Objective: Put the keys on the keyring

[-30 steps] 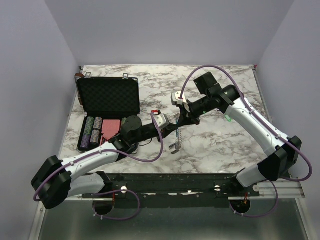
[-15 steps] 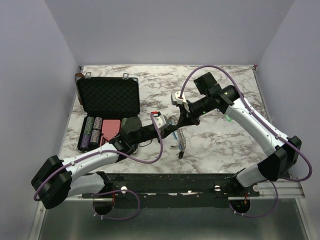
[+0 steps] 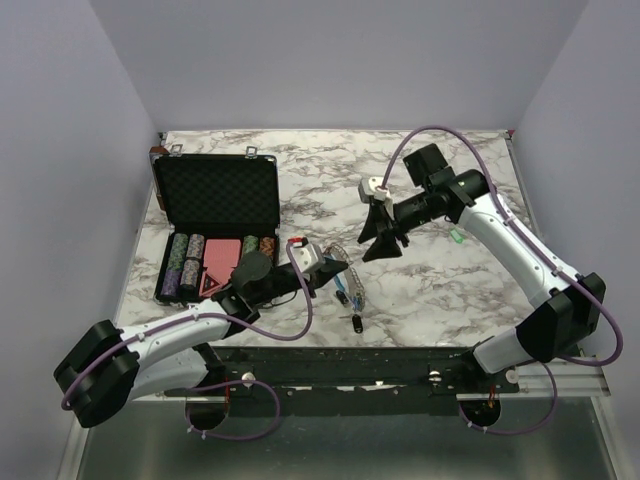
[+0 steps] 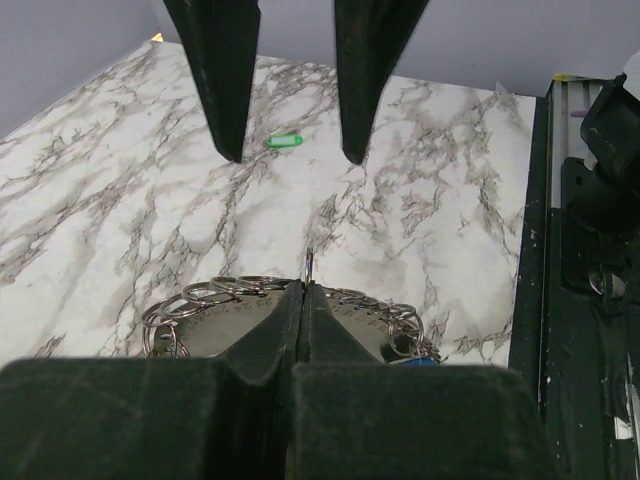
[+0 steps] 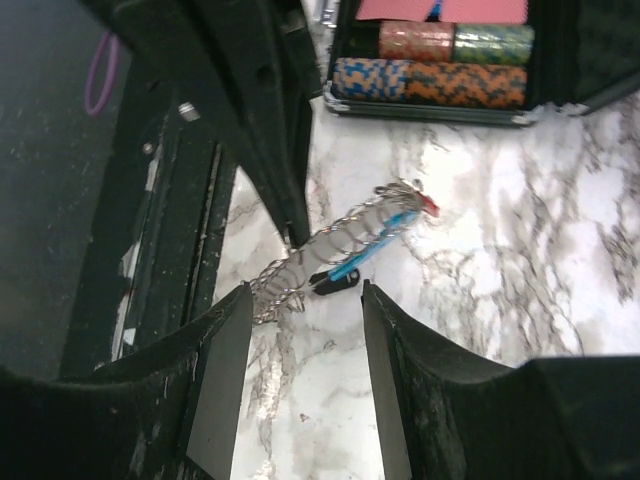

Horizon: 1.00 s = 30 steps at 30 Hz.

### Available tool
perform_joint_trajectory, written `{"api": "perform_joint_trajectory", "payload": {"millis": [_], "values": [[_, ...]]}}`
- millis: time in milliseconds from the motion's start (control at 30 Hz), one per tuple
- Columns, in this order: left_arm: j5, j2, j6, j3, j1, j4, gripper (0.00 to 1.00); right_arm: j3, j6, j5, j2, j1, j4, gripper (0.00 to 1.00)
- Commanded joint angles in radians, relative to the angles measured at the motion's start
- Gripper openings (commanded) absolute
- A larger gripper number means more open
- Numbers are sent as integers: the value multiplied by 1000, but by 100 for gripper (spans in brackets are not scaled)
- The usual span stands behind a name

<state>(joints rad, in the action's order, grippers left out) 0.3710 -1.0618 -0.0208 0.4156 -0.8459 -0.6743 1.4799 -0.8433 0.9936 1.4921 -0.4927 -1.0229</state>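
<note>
Keyring (image 3: 350, 284) is now held by the left gripper (image 4: 304, 290) alone. Its fingers are pressed together on one thin loop, and the ring is kept well above the table (image 3: 440, 290), between the two grippers. A second ago it was hanging higher, with both tools close at it. Since then the right gripper (image 3: 382, 254) has opened partway, holding nothing. The handover is not finished yet, so the right gripper is to take hold of the ring again next. A green key (image 4: 284, 141) lies well apart on bare marble, with free room around it. A black piece (image 3: 356, 322) hangs from the held ring.
</note>
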Motion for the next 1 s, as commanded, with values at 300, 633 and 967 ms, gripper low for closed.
{"api": "perform_joint_trajectory", "payload": {"millis": [300,633,967], "values": [[39,39,-41,-20,-7,-136,0,-87,-318,224,23,-6,-112,52],[48,16,-77,-12,-9,-169,0,-124,-205,220,25,-23,-2,45],[28,-6,-131,-21,-10,-228,0,-144,-168,200,26,-40,38,35]]}}
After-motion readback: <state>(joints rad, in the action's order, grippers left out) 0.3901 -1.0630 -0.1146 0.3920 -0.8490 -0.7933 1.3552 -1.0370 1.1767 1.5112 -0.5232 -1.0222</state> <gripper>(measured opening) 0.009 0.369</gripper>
